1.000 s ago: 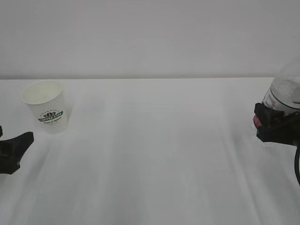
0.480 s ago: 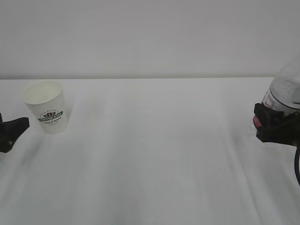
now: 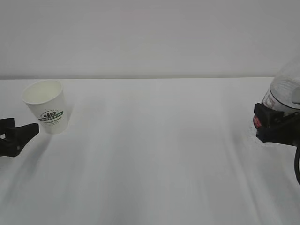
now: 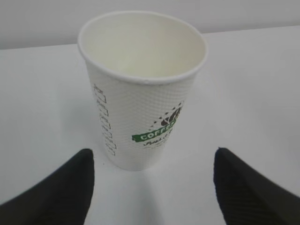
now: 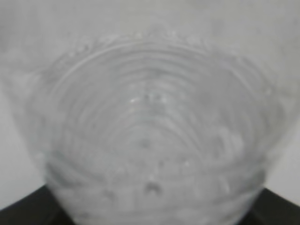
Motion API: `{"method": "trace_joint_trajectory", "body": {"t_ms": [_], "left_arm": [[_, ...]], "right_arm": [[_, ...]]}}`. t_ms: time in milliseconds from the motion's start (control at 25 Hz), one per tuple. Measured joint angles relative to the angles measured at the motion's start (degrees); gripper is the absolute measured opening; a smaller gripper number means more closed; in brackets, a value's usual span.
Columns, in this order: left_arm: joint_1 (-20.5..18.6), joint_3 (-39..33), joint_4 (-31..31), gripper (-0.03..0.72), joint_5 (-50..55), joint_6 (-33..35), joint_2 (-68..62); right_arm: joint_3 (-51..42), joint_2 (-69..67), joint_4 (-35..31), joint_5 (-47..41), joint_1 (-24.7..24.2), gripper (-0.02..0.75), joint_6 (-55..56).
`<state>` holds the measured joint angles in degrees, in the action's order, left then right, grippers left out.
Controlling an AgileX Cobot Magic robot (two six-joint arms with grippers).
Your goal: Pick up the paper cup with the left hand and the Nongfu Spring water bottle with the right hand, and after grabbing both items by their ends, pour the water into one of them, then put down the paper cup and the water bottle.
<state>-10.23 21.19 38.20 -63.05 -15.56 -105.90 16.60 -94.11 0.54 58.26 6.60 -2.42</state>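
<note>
The small white tapered paper cup [image 3: 46,112] stands upright on the white table [image 3: 154,154], just ahead of the black left gripper [image 4: 152,180], whose jaws stand apart. At the right edge, the black right gripper [image 3: 272,126] is clamped on the clear plastic water bottle [image 3: 283,91].

Even, bright, diffuse light; soft faint shadows on the white table [image 3: 154,154]; right wrist view blurred, out of focus.

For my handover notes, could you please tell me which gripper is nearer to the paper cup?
Left. The left gripper sits open just in front of the paper cup, not touching it; the right gripper is across the table at the water bottle.
</note>
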Motion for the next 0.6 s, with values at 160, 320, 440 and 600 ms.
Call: {"method": "trace_joint_trajectory", "body": {"t_ms": [160, 320, 440, 600], "left_arm": [[0.00, 0.00, -0.24, 0.580, -0.70, 0.21, 0.00], [0.00, 0.00, -0.44, 0.580, -1.07, 0.21, 0.00], [0.00, 0.00, -0.44, 0.580, -1.07, 0.21, 0.00], [0.00, 0.00, -0.44, 0.580, -1.07, 0.21, 0.00]], "right_arm": [[0.00, 0.00, 0.00, 0.00, 0.00, 0.467, 0.00], [0.00, 0.00, 0.00, 0.00, 0.00, 0.467, 0.00], [0.00, 0.00, 0.00, 0.00, 0.00, 0.467, 0.00], [0.00, 0.00, 0.00, 0.00, 0.00, 0.467, 0.00]]}}
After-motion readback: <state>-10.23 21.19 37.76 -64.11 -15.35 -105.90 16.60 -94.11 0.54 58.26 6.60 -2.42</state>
